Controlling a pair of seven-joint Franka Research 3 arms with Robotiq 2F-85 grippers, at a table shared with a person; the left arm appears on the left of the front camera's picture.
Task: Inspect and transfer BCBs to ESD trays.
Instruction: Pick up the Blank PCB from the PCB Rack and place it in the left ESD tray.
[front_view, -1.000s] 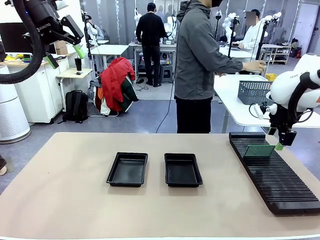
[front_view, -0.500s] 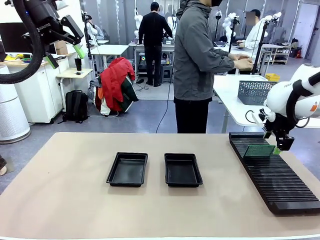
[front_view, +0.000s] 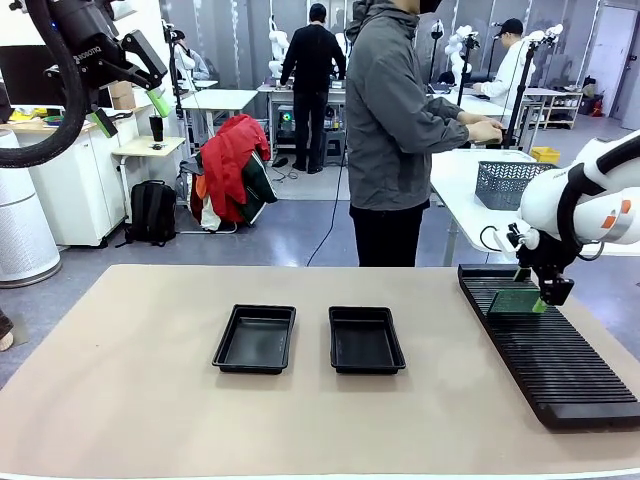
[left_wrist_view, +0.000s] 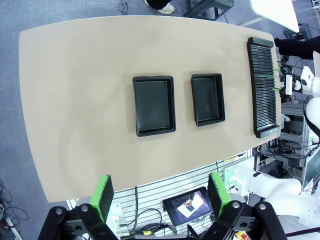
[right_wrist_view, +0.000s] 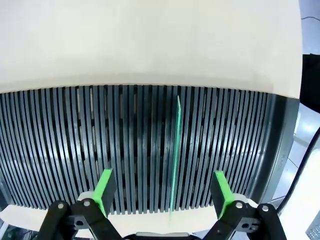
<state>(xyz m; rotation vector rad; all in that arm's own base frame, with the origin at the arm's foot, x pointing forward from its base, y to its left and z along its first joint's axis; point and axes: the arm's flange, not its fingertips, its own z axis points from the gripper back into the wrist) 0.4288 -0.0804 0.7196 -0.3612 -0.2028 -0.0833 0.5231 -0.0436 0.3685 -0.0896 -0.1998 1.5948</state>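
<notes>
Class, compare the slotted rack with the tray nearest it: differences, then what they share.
The rack is long and ribbed; the tray is short, smooth-floored, with a raised rim. The rack holds a green board on edge; the tray holds nothing. Both are black, on the table.

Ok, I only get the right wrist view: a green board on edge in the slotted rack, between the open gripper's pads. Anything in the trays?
Observer: No. The left ESD tray and the right ESD tray are both empty, side by side on the table.
Operator: Where is the left gripper?
Observer: The left gripper hangs high above the table's left end, open, holding nothing.
Operator: And the person?
Observer: The person stands at the far edge, turned sideways, both hands off the table.
</notes>
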